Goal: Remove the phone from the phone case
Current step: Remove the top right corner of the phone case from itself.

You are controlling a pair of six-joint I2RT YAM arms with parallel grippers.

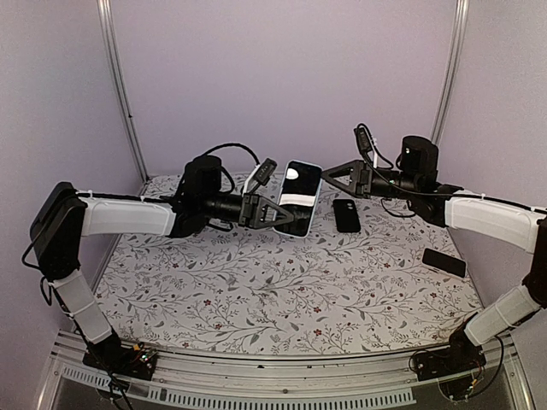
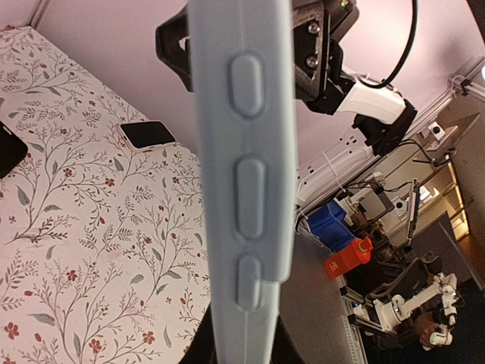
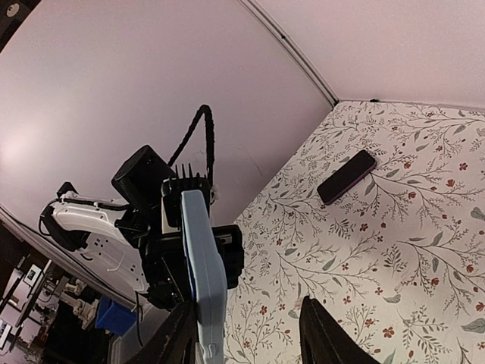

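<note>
Phone case [image 1: 299, 198] upright, pinched in left hand [image 1: 279, 215]; right hand [image 1: 326, 173] half-open beside it, empty.

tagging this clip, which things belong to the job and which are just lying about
Job: light blue phone case, phone inside it, left gripper shut on the case, right gripper open nearby.
Lying about: black phone mid-table, second black phone by the right edge.
</note>
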